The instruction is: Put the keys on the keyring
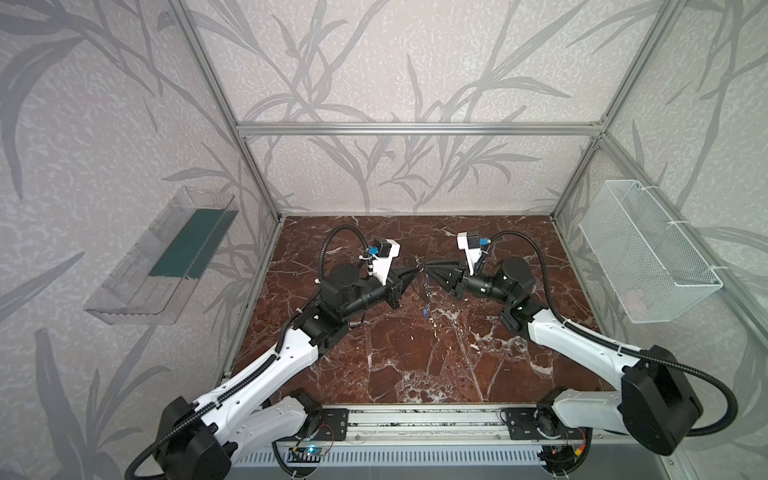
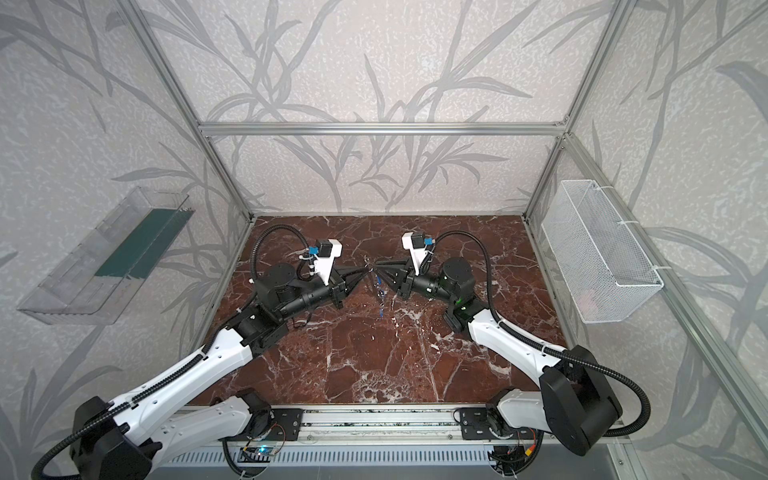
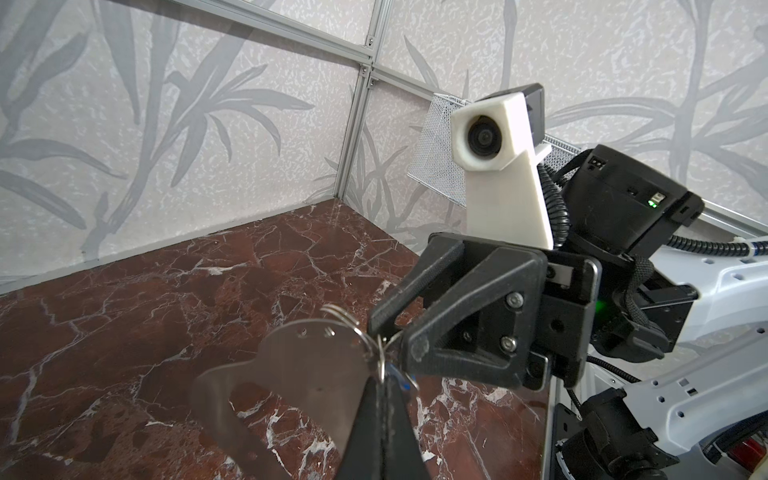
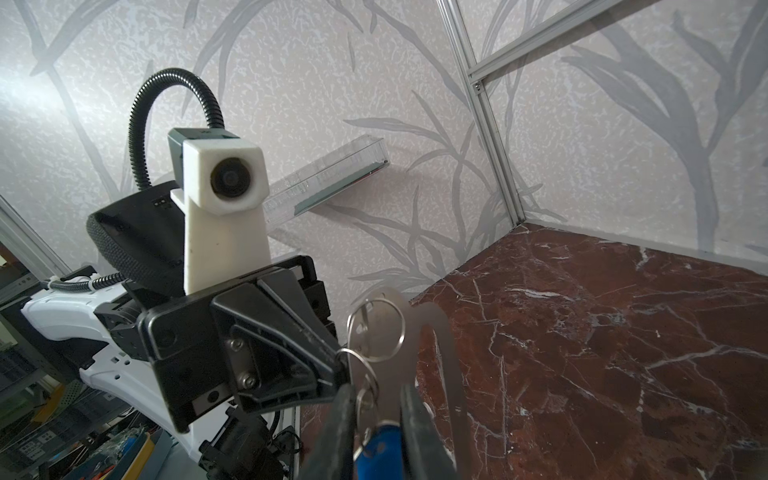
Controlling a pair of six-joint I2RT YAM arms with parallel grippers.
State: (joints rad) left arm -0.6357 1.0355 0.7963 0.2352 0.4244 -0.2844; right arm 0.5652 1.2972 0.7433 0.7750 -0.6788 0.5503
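Both grippers meet above the middle of the marble table. My left gripper (image 1: pixel 417 270) (image 3: pixel 383 384) is shut on the edge of the keyring (image 3: pixel 307 365), a flat grey metal plate with a large cut-out, held in the air. Wire rings (image 3: pixel 349 322) hang at the plate's hole edge (image 4: pixel 384 328). My right gripper (image 1: pixel 430 268) (image 4: pixel 378 399) is slightly open above a key's blue tag (image 4: pixel 378 446), with a small ring between its fingers. In both top views keys (image 1: pixel 427 291) (image 2: pixel 379 291) dangle below the fingertips, a blue tag (image 1: pixel 425 312) lowest.
A white wire basket (image 1: pixel 648 253) hangs on the right wall. A clear plastic tray (image 1: pixel 166 257) with a green strip hangs on the left wall. Aluminium frame posts line the corners, and the arm bases sit along the front rail (image 1: pixel 415 419).
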